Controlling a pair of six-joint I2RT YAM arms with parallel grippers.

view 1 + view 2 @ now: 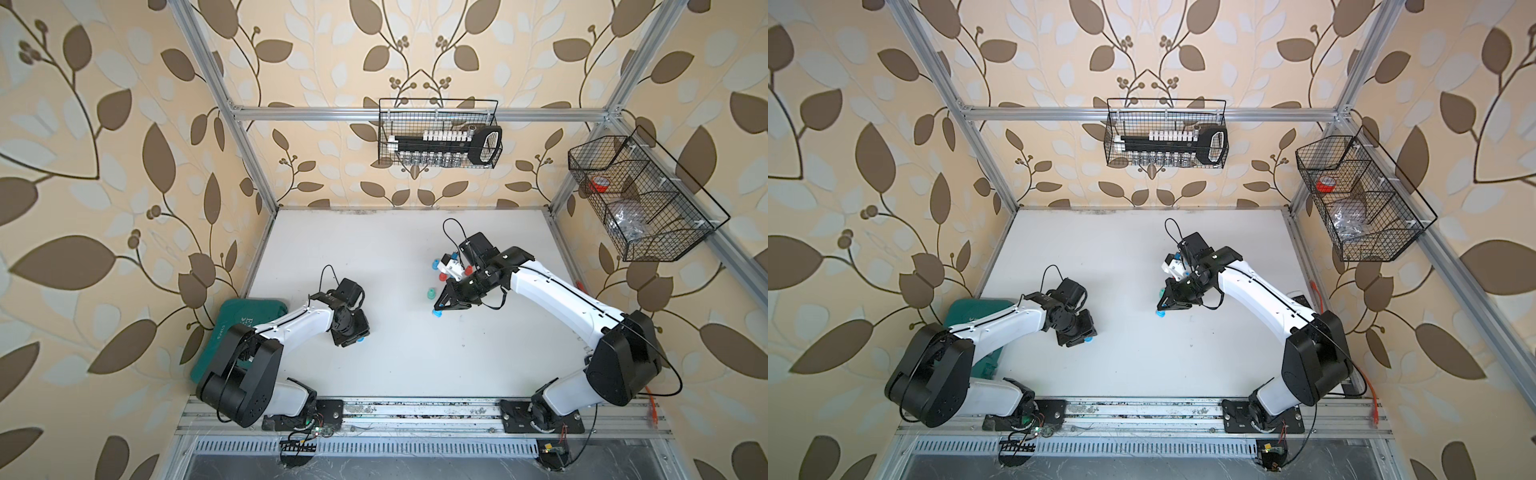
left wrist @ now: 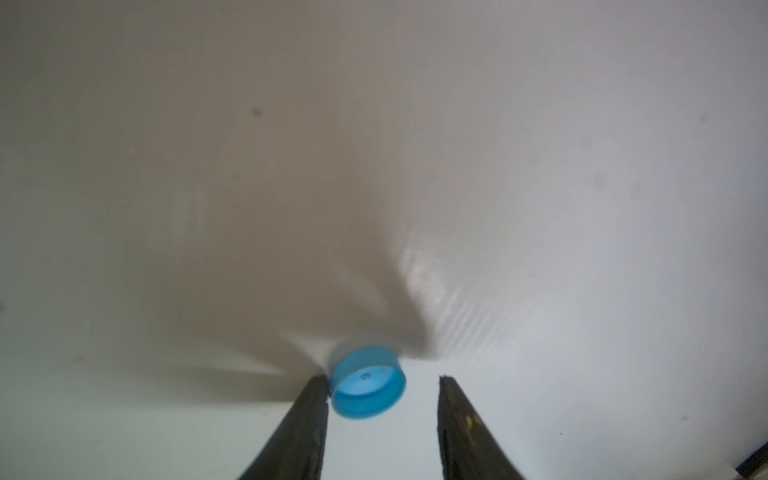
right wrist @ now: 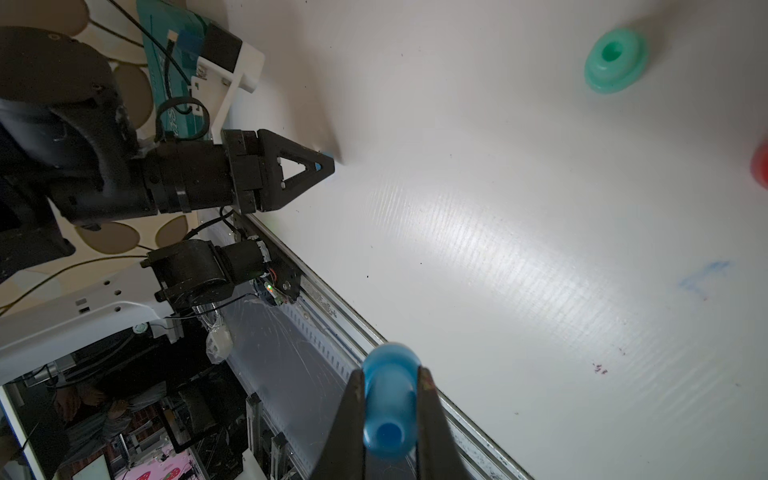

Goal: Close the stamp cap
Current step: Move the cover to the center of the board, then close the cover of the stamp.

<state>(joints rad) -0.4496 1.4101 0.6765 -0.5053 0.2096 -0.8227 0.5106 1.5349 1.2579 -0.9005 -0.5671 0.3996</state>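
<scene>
A small round blue cap lies on the white table, its open side facing the wrist camera. My left gripper stands open around it: one finger touches the cap's rim, the other finger is a gap away. In both top views only a sliver of the cap shows under that gripper. My right gripper is shut on a blue stamp, held well above the table's middle.
A green stamp, a red stamp and a teal one stand behind the right gripper. A green pouch lies at the table's left edge. Wire baskets hang on the walls.
</scene>
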